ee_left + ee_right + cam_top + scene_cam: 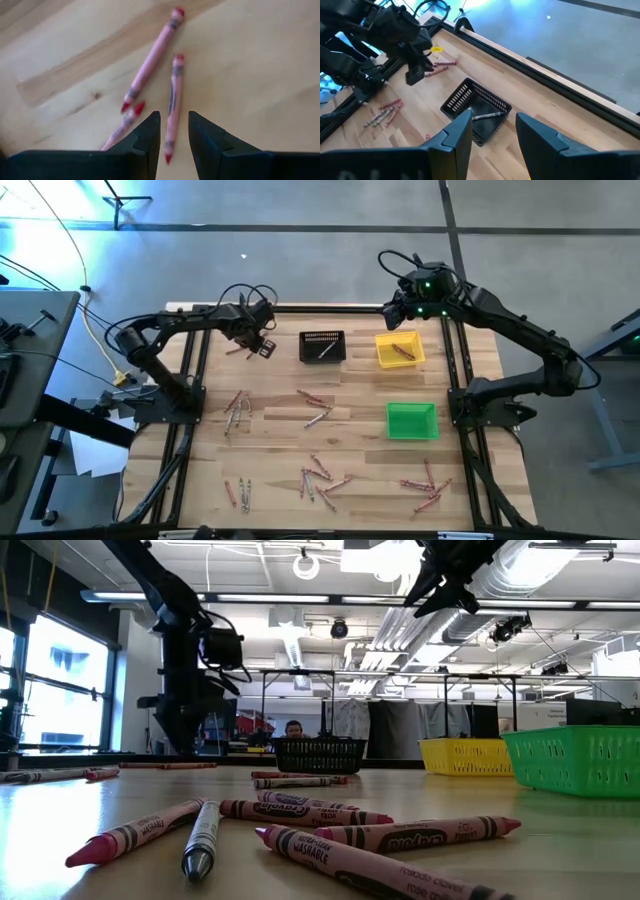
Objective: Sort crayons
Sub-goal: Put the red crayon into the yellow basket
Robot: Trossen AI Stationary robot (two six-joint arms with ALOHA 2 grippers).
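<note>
Two dark fingers of the left gripper [174,131] stand narrowly parted and empty just above three reddish-pink wax crayons [172,102] lying near the far left corner of the pale wooden bench [350,405], one crayon running between the fingertips. The right wrist view shows the right gripper [492,125] open with nothing held, raised above the black mesh bin [322,346] with a grey crayon inside. The high view shows a yellow plastic bin [399,349] holding crayons at the far edge, a green plastic bin [411,420] near the right edge, and more crayons scattered towards the near edge.
</note>
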